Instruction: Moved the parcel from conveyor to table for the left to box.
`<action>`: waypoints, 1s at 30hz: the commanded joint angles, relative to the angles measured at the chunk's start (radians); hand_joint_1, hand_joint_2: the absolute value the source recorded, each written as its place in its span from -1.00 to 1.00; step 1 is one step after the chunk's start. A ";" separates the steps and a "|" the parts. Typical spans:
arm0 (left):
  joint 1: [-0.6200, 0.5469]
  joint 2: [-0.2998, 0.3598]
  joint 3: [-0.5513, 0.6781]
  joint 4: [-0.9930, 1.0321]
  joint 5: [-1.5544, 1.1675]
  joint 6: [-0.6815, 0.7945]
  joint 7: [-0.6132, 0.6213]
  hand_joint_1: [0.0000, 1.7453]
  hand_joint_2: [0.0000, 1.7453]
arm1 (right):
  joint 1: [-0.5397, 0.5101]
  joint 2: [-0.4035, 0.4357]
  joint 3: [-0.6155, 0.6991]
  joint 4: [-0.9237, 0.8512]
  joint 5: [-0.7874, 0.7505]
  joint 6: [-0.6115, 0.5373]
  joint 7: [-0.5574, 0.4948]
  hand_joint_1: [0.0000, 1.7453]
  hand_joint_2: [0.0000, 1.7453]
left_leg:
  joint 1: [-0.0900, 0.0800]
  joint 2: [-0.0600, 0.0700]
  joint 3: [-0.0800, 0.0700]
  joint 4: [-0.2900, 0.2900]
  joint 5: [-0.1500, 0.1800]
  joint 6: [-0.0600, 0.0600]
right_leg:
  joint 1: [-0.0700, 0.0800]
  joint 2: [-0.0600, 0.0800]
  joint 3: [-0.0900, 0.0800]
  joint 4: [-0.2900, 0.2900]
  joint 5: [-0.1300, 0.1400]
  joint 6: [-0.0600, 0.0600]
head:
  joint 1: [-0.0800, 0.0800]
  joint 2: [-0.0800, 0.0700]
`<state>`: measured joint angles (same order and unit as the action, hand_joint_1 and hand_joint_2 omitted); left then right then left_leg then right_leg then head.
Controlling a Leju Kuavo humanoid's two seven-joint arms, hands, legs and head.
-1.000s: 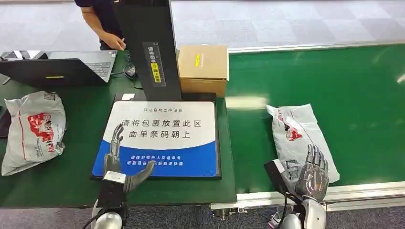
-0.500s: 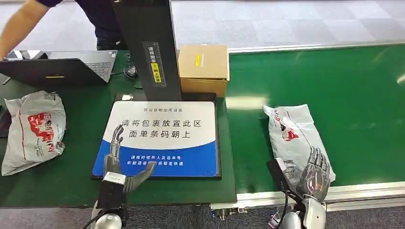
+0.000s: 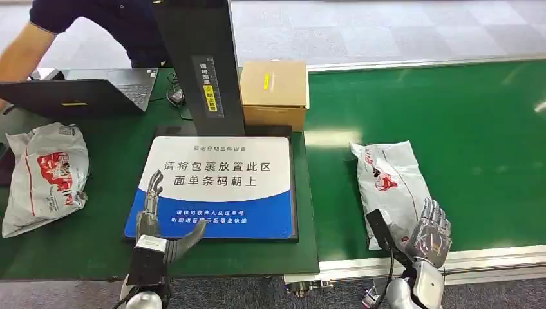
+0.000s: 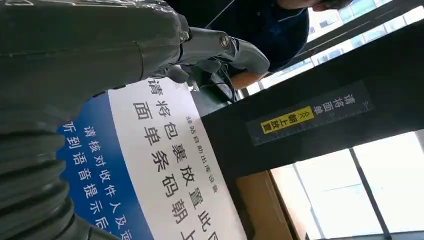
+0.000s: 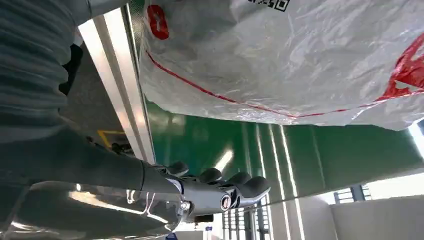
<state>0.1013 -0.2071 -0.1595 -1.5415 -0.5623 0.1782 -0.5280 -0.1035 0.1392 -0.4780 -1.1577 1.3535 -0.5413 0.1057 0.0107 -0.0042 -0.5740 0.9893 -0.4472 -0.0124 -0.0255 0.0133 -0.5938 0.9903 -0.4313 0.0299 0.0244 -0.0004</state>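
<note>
Parcel [image 3: 391,188] lies near the conveyor [image 3: 489,129] front edge, just beside the empty, spread right hand [image 3: 433,237]; the left hand [image 3: 154,212] hovers spread over the table's placard [image 3: 219,187]. Right wrist view: soft, crinkly, light-looking plastic [image 5: 300,55], likely slippery; best gripped across its bulky middle.

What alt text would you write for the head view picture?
A white plastic parcel lies on the green conveyor, the robot's open right hand at its near corner. Its open left hand hovers over a blue-and-white placement sign, near a cardboard box.
</note>
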 commanded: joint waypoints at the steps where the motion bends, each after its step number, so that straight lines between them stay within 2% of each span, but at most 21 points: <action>1: -0.012 0.008 0.008 0.013 -0.002 -0.001 0.005 -1.00 1.00 | -0.072 -0.036 -0.051 0.150 0.002 0.001 0.010 -1.00 1.00 | 0.000 0.000 0.004 -0.002 0.000 0.000 | 0.001 -0.002 0.004 -0.002 0.000 -0.003 | 0.000 0.000; 13: 0.012 0.009 0.014 0.000 0.000 0.013 0.010 -1.00 1.00 | -0.153 -0.072 -0.050 0.284 0.027 -0.016 0.023 -1.00 1.00 | 0.001 0.001 0.003 -0.001 -0.001 0.000 | 0.001 0.000 0.003 -0.001 0.000 -0.003 | 0.000 0.000; 20: -0.002 0.007 0.016 0.018 0.000 0.013 0.007 -1.00 1.00 | -0.152 -0.072 -0.061 0.302 0.015 -0.027 0.025 -1.00 1.00 | 0.000 0.000 0.002 -0.001 0.000 0.000 | 0.001 -0.001 0.003 -0.001 0.000 -0.002 | 0.000 0.000; 30: -0.032 0.011 0.013 0.058 0.001 0.004 0.002 -1.00 1.00 | -0.132 -0.061 -0.076 0.294 -0.030 0.027 0.002 -1.00 1.00 | 0.000 -0.002 0.004 -0.002 0.000 0.000 | 0.001 -0.003 0.005 -0.002 -0.001 -0.003 | 0.000 0.000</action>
<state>0.1094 -0.2071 -0.1480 -1.5476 -0.5623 0.1919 -0.5257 -0.2267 0.0782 -0.4974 -0.9235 1.3626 -0.5493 0.1278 0.0106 -0.0042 -0.5737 0.9894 -0.4472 -0.0123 -0.0257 0.0132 -0.5936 0.9903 -0.4313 0.0300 0.0244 -0.0004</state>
